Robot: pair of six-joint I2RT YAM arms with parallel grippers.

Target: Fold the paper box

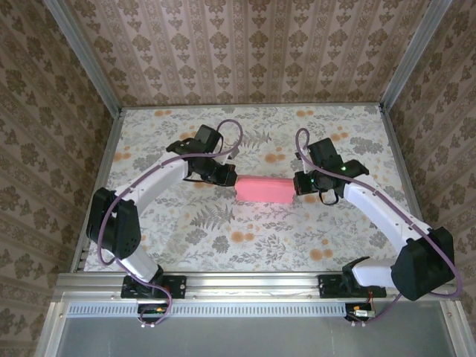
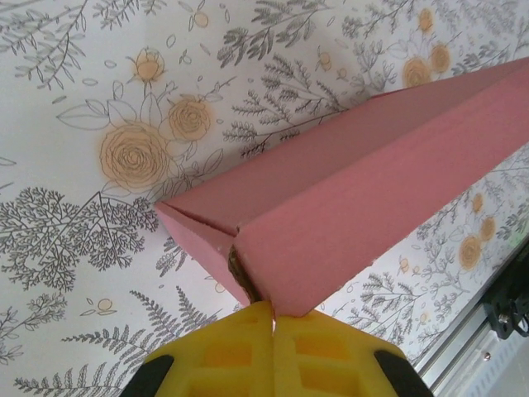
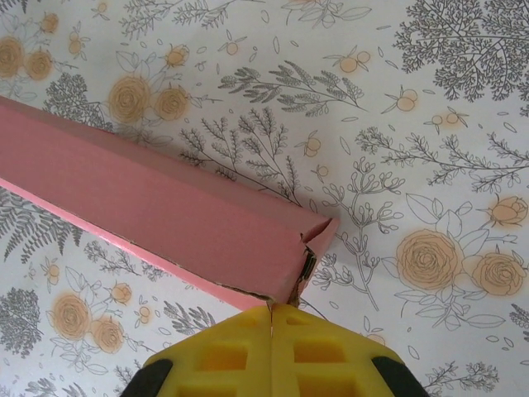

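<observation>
- The paper box (image 1: 264,190) is held up above mid-table (image 1: 223,245), long axis running left to right. Only the salmon-pink outside shows; it reads as closed into a slim block.
- The left gripper (image 1: 225,177) is at the box's left end. In the left wrist view its yellow pads (image 2: 235,351) are pressed together with no gap, and the box's lower end corner (image 2: 273,285) meets their seam.
- The right gripper (image 1: 301,184) is at the box's right end, pads (image 3: 318,351) likewise together, tips against the end corner of the box (image 3: 285,285).
- I cannot tell whether either tip nips a sliver of card or only butts against it.
- At both ends of the box a dark slit shows where the end flap meets the wall, so the flaps are not fully flush.
- Judged step: late in the fold, squeezing the box end to end to seat the side flaps.
- The next move calls for even, opposed pressure along the box's long axis. Uneven pressure could skew or buckle the thin card. After that, a straight retreat outward from each end, so the flaps are not dragged open.
</observation>
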